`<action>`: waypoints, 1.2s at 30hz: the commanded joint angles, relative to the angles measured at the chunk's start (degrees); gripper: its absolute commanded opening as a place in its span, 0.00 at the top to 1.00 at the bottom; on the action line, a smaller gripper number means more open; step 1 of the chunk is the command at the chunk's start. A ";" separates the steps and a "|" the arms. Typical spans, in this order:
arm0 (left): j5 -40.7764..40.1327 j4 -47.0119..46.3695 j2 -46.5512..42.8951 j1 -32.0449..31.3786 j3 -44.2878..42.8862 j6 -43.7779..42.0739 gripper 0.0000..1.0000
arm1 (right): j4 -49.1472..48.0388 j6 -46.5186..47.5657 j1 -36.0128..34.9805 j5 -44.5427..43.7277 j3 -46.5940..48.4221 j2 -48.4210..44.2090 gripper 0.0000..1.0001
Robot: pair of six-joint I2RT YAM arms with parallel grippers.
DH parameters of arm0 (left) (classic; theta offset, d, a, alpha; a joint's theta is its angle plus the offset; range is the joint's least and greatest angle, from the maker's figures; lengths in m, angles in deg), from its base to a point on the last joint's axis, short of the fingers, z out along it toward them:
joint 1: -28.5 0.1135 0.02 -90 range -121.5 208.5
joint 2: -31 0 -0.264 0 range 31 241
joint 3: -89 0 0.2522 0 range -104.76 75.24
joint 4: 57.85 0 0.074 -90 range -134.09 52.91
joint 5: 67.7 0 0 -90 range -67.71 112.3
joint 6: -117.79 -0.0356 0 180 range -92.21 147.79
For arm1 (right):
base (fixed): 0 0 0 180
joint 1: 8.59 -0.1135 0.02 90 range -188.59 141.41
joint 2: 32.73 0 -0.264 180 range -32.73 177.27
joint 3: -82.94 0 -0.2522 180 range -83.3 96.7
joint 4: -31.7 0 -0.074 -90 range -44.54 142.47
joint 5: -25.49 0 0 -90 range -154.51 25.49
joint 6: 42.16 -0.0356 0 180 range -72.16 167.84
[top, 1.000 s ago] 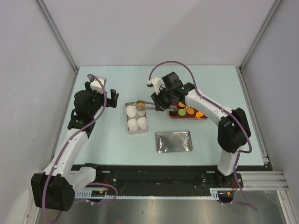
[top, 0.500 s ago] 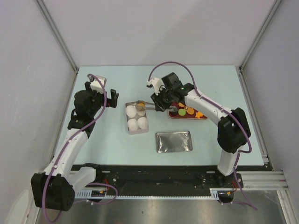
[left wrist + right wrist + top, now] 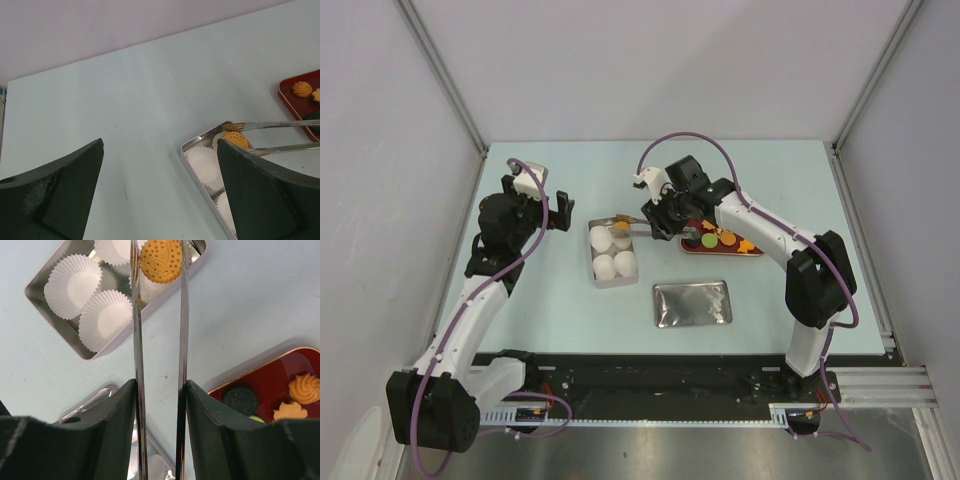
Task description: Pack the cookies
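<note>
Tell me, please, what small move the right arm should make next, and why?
Probably ease the right tool open slightly so the tongs spread and let go of the round cookie. It lies between the tong tips, right over a paper cup in the tin, so nothing more seems needed to place it.

walls (image 3: 620, 70): plain grey panels | table (image 3: 570, 310): pale blue top | light: even

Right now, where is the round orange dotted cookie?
The round orange dotted cookie is top centre in the right wrist view, between the tips of the metal tongs, over a white paper cup in a corner of the silver tin.
</note>
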 commanded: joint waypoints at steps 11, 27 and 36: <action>0.82 -1.55 0.12 -0.29 -0.07 -0.77 0.00 | -2.60 0.35 -0.58 0.19 0.81 -0.01 0.50; 0.82 -1.55 0.12 -0.29 -0.07 -0.68 0.00 | -2.16 0.35 -0.49 -1.12 2.39 -2.99 0.51; 1.17 -1.37 0.29 -0.29 -0.07 -0.68 0.00 | -1.81 -0.62 2.76 0.02 2.13 -7.65 0.52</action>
